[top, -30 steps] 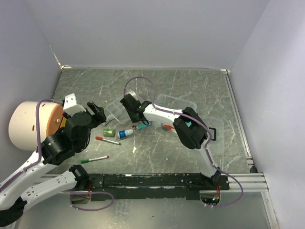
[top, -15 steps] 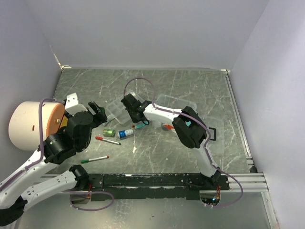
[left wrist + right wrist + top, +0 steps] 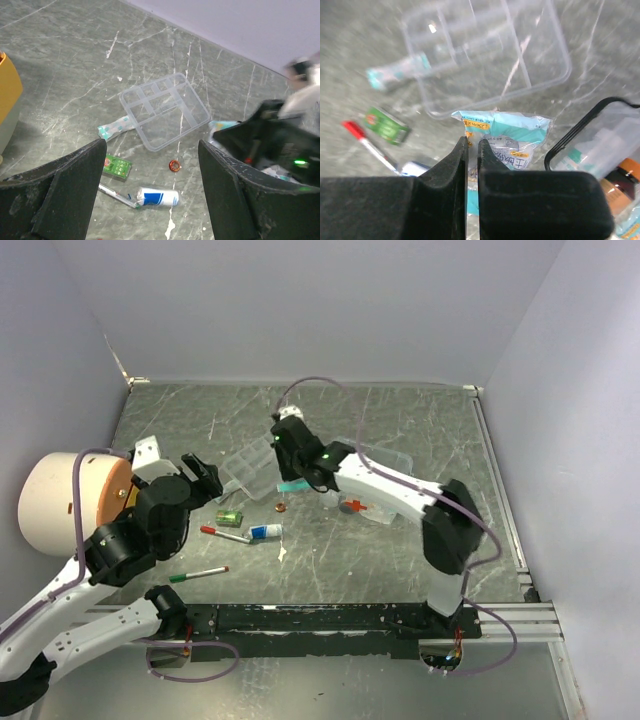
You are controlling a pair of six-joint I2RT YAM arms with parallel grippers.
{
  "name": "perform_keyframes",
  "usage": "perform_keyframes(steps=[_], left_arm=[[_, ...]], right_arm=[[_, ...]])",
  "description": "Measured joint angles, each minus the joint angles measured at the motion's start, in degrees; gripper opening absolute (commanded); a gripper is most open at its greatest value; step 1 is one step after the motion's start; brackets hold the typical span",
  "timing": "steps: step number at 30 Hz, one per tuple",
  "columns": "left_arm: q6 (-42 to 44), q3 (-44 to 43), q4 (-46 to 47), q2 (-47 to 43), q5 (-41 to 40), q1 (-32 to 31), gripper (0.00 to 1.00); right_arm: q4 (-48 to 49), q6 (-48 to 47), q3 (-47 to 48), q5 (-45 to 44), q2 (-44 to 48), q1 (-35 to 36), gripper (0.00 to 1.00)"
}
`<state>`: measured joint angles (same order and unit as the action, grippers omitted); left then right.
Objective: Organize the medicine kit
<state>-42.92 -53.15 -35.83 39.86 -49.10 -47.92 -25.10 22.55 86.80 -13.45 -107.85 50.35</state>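
Right gripper clamped on a teal-and-white packet, centre of the top view, between the clear divided tray to its left and the clear box with black trim to its right. Left gripper at mid left, jaws wide apart, holding nothing. Blue-white bottle and green packet lie on the tabletop below the tray.

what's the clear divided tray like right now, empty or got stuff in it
Empty: every compartment of the divided tray shows only bare table through it. The teal-tipped sachet lies outside, at its corner.
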Motion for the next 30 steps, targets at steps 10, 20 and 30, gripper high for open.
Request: perform_keyframes(steps=[10,20,30], left_arm=[[0.0,0.0,0.0,-1.0,0.1,0.0,0.85],[0.0,0.0,0.0,-0.8,0.6,0.0,0.85],[0.0,0.0,0.0,-0.9,0.8,0.0,0.85]], right_arm=[[4.0,4.5,-3.0,-11.5,17.0,-0.5,0.00],[-4.9,11.8,-11.6,-20.2,25.7,-8.4,0.00],[-10.5,16.2,-18.9,-18.3,26.8,-13.6,0.00]])
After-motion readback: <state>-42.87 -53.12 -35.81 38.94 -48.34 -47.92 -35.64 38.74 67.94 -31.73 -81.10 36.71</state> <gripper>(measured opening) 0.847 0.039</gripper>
